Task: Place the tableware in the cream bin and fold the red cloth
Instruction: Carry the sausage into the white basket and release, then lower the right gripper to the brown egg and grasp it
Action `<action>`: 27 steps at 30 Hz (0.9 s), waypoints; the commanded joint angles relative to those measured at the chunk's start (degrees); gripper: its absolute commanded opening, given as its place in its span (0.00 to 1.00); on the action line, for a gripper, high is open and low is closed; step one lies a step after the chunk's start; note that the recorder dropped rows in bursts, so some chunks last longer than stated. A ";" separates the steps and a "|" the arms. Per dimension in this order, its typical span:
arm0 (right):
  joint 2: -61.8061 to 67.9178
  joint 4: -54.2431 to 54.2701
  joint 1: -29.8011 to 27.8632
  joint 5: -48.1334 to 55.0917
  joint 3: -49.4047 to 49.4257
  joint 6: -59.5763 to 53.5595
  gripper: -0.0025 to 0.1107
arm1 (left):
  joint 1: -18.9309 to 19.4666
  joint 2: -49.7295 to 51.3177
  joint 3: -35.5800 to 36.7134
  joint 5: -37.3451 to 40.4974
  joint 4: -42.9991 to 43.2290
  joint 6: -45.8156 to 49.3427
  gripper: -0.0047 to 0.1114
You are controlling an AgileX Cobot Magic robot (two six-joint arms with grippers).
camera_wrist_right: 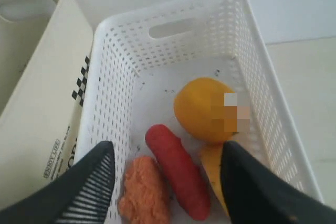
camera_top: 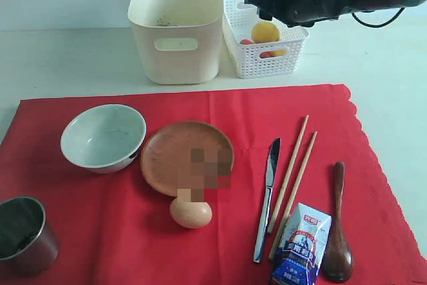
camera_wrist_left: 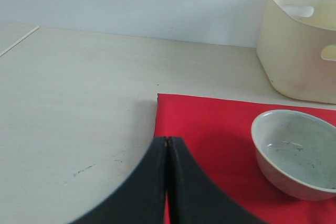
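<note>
Upper right, our right gripper [camera_wrist_right: 168, 156] hovers spread and empty above the white basket [camera_top: 263, 65], which keeps foods [camera_wrist_right: 194, 103] apart. Our left gripper [camera_wrist_left: 167, 140] sits with fingers pressed together.

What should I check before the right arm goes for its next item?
1. Right pincer open and empty above the white basket: ok.
2. Left pincer shut, apart from the bowl: ok.
3. Cream bin upright, mouth unobstructed: ok.
4. Cream bin's floor free: cannot tell, its wall hides it.
5. Egg cleared off the red cloth: not ok, it rests against the plate.
6. Packet apart from the chopsticks: not ok, it lies against their ends.
</note>
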 commanded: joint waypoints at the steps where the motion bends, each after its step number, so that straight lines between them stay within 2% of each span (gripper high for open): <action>1: -3.37 -0.02 -0.21 5.63 -0.40 0.03 0.53 | 0.06 -0.33 -0.04 -0.35 -0.30 0.25 0.05; 7: -8.66 -0.02 -0.21 12.42 -0.40 -0.24 0.53 | 0.06 -0.33 -0.04 -0.35 -0.30 0.25 0.05; 14: -15.13 -0.12 -0.21 20.74 -0.40 -0.24 0.46 | 0.06 -0.33 -0.04 -0.35 -0.30 0.25 0.05; 18: -19.10 -0.12 0.31 31.36 -0.40 -5.28 0.34 | 0.06 -0.33 -0.04 -0.35 -0.30 0.25 0.05; 19: -20.21 -0.22 1.45 34.76 -0.25 -5.64 0.26 | 0.06 -0.33 -0.04 -0.35 -0.30 0.25 0.05; 23: -22.37 -0.22 7.65 41.29 -0.25 -6.47 0.05 | 0.06 -0.33 -0.04 -0.35 -0.30 0.25 0.05; 24: -22.77 -0.22 9.25 41.51 -0.25 -6.47 0.02 | 0.06 -0.33 -0.04 -0.35 -0.30 0.25 0.05; 27: -23.59 -0.22 15.35 43.40 -0.25 -6.47 0.02 | 0.06 -0.33 -0.04 -0.35 -0.30 0.25 0.05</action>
